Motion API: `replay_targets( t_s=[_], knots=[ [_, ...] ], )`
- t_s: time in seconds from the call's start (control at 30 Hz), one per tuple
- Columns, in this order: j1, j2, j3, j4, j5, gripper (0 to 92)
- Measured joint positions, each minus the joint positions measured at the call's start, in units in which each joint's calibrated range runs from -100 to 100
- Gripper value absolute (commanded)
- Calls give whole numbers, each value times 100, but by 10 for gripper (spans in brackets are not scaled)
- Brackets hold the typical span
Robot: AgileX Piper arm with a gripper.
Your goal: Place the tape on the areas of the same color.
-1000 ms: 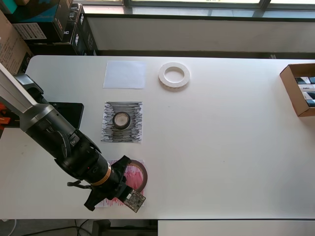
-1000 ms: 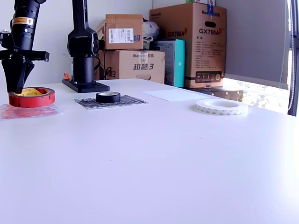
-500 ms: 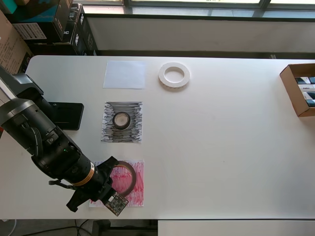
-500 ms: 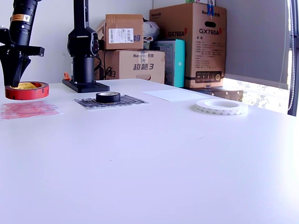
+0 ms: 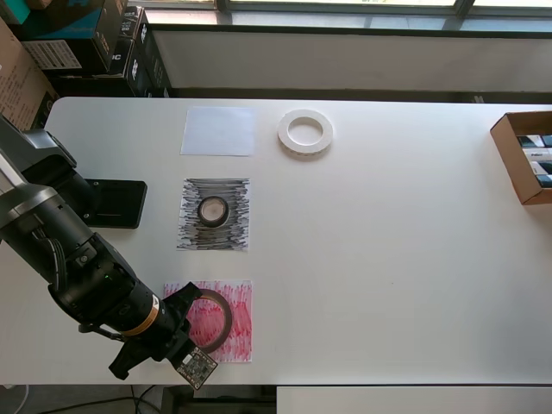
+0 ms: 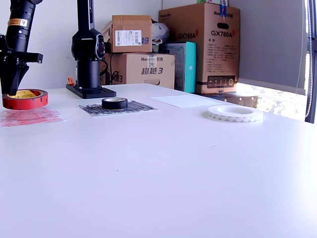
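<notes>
1. Here, at the lower left of the overhead view, the arm's gripper point(image 5: 191, 321) holds the red-brown tape roll point(image 5: 213, 316) by its rim; in the exterior view the same gripper point(image 6: 11, 89) comes straight down onto the roll point(image 6: 25, 99) at the far left edge of the frame, its jaws closed on the roll's wall.
2. The roll hangs a little above the red-scribbled sheet point(image 5: 237, 323); in the exterior view a thin strip of table shows between the roll's underside and the sheet point(image 6: 29, 117), so the two do not touch. From above, the roll is over the middle of that sheet.
3. Higher up, in the middle left of the overhead view, the small black roll point(image 5: 213, 210) sits near the centre of the black-scribbled sheet point(image 5: 235, 229); the exterior view shows it point(image 6: 114, 103) lying flat on that sheet point(image 6: 136, 106).
4. To the left of that sheet in the overhead view, the arm's dark base plate point(image 5: 115, 203) rests on the table point(image 5: 388, 259).
5. Toward the top of the overhead view, the plain white sheet point(image 5: 219, 130) lies bare, and the white tape ring point(image 5: 305, 132) lies flat just to its right, off the paper. In the exterior view the ring point(image 6: 234, 113) is at the right, in front of the sheet point(image 6: 185, 100).
6. At the right edge of the overhead view stands an open cardboard box point(image 5: 509, 159); stacked cartons point(image 6: 198, 44) fill the background of the exterior view.
</notes>
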Motion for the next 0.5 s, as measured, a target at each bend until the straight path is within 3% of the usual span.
replay_targets(
  t_s=[0.5],
  knots=[
    [-164, 238, -179, -526, -156, 134]
  ],
)
